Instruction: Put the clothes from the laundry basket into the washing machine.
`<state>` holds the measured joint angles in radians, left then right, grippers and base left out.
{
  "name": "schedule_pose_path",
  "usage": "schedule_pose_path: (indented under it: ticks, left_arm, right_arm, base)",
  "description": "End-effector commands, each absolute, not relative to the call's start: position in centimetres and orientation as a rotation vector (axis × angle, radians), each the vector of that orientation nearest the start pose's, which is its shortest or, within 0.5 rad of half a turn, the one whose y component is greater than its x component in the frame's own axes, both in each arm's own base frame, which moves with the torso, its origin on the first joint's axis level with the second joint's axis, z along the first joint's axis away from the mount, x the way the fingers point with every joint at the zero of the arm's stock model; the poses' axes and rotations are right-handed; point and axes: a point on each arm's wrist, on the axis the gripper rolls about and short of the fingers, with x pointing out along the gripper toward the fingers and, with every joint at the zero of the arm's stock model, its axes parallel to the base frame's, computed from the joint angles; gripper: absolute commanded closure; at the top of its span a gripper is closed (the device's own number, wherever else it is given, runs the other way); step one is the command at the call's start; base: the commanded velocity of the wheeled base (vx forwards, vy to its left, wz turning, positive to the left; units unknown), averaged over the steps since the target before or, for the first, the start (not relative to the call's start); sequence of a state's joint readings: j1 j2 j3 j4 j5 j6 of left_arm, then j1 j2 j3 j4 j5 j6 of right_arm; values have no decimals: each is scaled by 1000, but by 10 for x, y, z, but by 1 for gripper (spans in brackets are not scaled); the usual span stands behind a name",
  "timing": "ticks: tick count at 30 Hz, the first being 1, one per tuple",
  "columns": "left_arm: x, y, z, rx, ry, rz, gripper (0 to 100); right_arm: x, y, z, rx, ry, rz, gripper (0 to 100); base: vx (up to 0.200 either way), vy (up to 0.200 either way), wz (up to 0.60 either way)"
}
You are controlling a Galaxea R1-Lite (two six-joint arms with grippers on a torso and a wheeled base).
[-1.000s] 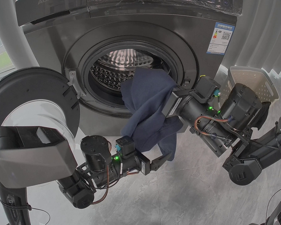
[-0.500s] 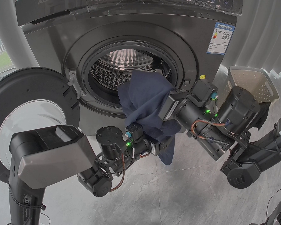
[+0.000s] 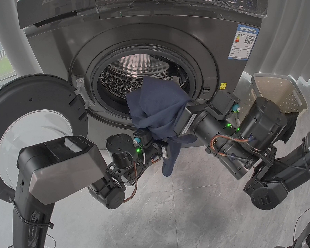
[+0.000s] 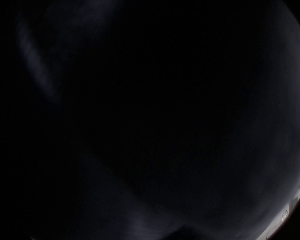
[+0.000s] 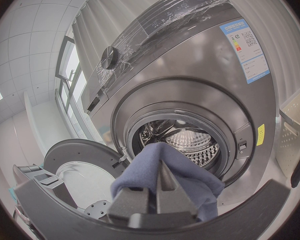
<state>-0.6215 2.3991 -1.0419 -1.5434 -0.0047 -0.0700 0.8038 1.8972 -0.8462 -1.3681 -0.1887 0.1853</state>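
A navy blue cloth [image 3: 155, 104] hangs in front of the lower right of the washing machine's open drum [image 3: 137, 69]. My right gripper [image 5: 158, 174] is shut on the cloth's [image 5: 186, 170] upper fold, just outside the drum mouth [image 5: 186, 144]. My left gripper [image 3: 168, 149] sits beneath the bundle, pushed into the hanging fabric, which covers its end. The left wrist view is dark, with cloth [image 4: 156, 117] against the lens. A tail of the cloth [image 3: 168, 164] dangles toward the floor.
The round door [image 3: 34, 97] stands swung open at the left of the washing machine [image 3: 127, 35]. A beige laundry basket [image 3: 279, 90] stands at the right beside the machine, with something dark [image 3: 292, 121] hanging at its front. Grey tiled floor [image 3: 196, 207] lies below.
My left arm sank a little and moved toward the machine, going under the hanging cloth. The right gripper held the cloth nearly still, and the dangling part still hangs toward the floor.
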Motion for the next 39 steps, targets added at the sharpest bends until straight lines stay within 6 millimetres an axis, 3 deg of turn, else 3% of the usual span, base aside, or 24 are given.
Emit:
schedule_pose_path:
  ticks: [1,11,16,23,30,39]
  left_arm:
    - [354,-244,80,-139,-187,-615,100]
    - [314,-217,119,-144,-183,-620,100]
    - [304,-201,134,-149,-199,-601,100]
    - [285,-194,167,-193,-269,-617,100]
    - [283,-193,166,-192,-261,-620,100]
    - [278,-193,153,-177,-212,-629,100]
  right_arm:
    - [243,242,201,328,-223,627,100]
    - [259,219,194,319,-195,544,100]
    - [256,218,186,306,-165,545,100]
    - [254,218,177,288,-131,548,100]
    - [249,226,166,275,-98,573,100]
    - [248,226,173,288,-123,578,100]
  base:
    - [0,0,0]
    - [0,0,0]
    - [0,0,0]
    - [0,0,0]
    - [0,0,0]
    - [0,0,0]
